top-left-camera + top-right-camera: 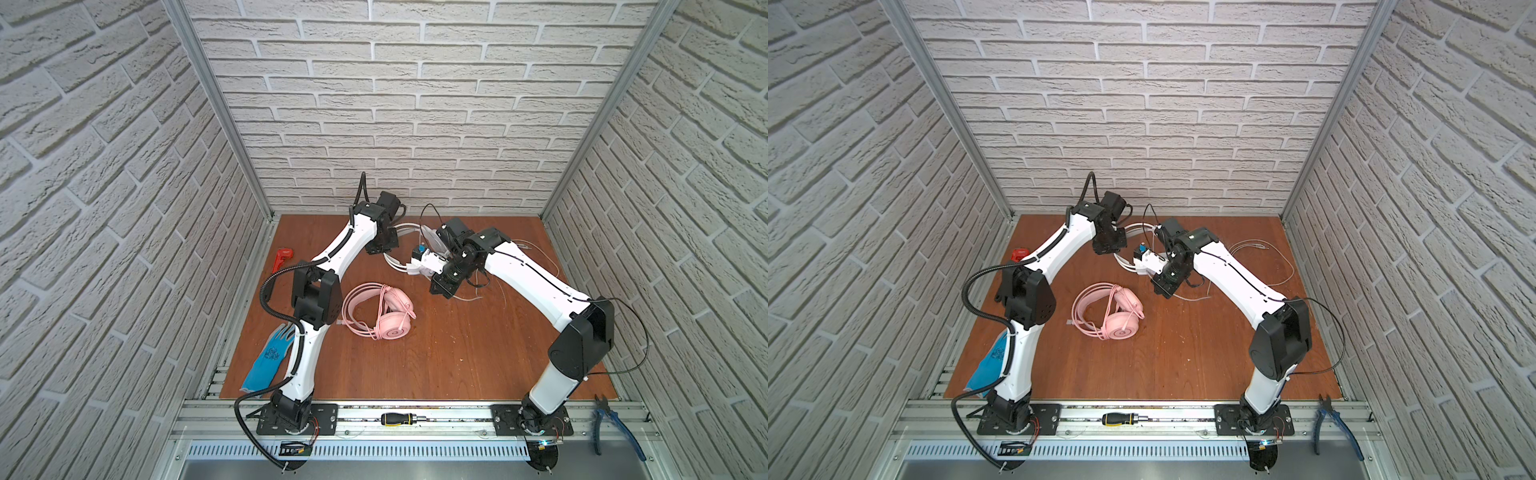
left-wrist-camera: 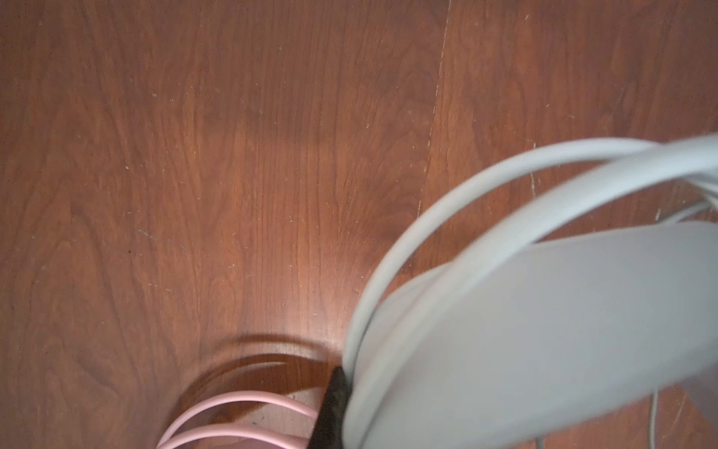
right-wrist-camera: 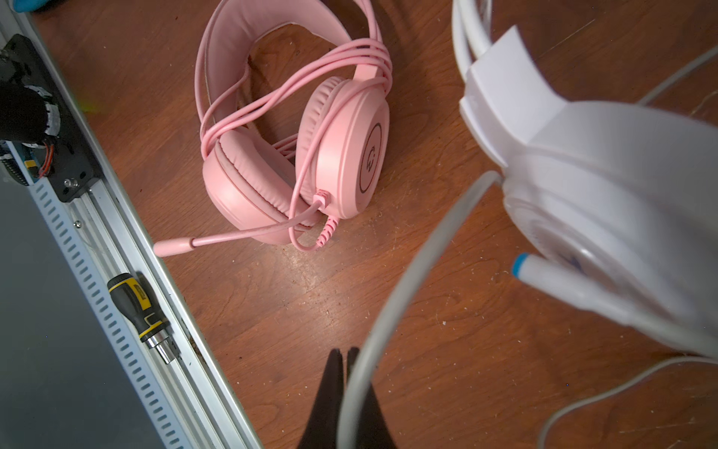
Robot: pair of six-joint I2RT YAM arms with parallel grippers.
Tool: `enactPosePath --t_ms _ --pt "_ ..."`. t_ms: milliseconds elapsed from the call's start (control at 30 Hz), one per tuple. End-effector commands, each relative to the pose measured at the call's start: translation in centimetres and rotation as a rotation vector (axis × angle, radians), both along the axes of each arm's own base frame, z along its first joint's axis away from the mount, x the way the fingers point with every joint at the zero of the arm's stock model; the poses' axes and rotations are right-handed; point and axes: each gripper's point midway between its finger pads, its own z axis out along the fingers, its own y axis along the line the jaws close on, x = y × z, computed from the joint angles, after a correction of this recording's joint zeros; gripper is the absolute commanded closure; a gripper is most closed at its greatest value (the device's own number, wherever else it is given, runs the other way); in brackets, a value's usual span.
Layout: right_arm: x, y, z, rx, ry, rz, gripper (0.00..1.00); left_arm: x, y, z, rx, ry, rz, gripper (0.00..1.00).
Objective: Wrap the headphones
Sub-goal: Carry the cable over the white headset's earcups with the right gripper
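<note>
- The left tool (image 2: 342,388) is closed on the double-wire headband of the white headset (image 2: 544,330). Only one black finger shows in the left wrist view, pressed against the band.
- The right tool (image 3: 345,373) has its two black fingers drawn together, and the white cable (image 3: 412,272) runs down between them, pinched.
- From that grip the white cable rises in a curve to the earcup of the white headset (image 3: 606,186). A short white boom with a blue tip (image 3: 520,266) sticks out of the same earcup.
- In both top views the white headset (image 1: 424,262) sits between the two arms, toward the back of the tabletop (image 1: 457,353). I cannot tell whether it touches the wood.
- More of the white cable lies in loose loops on the tabletop behind the right arm (image 1: 1283,266).
- The pink headset (image 1: 376,309) lies on the tabletop near the middle, apart from both tools. Its pink cable is wound around the band and earcups, and its boom microphone (image 3: 175,247) points toward the front rail.
- A blue glove (image 1: 268,361) lies at the left edge, partly under the left arm.
- A screwdriver (image 1: 399,419) rests on the front rail.
- Blue-handled pliers (image 1: 615,428) lie at the front right.
</note>
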Motion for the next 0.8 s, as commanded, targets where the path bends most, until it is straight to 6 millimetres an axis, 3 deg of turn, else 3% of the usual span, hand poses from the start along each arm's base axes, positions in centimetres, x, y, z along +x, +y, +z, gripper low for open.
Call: enactPosePath --t_ms 0,467,767 --pt "1.5 -0.6 2.6 0.007 -0.094 -0.05 0.95 0.0 -1.4 1.7 0.013 -0.051 -0.086 1.0" --pt "5.9 -4.1 5.1 -0.091 -0.212 -0.181 0.95 -1.1 -2.5 1.9 0.107 -0.068 -0.292 1.0" --pt "9.0 -6.2 4.6 -0.097 -0.215 -0.29 0.94 -2.1 -4.0 2.3 0.114 -0.079 -0.446 1.0"
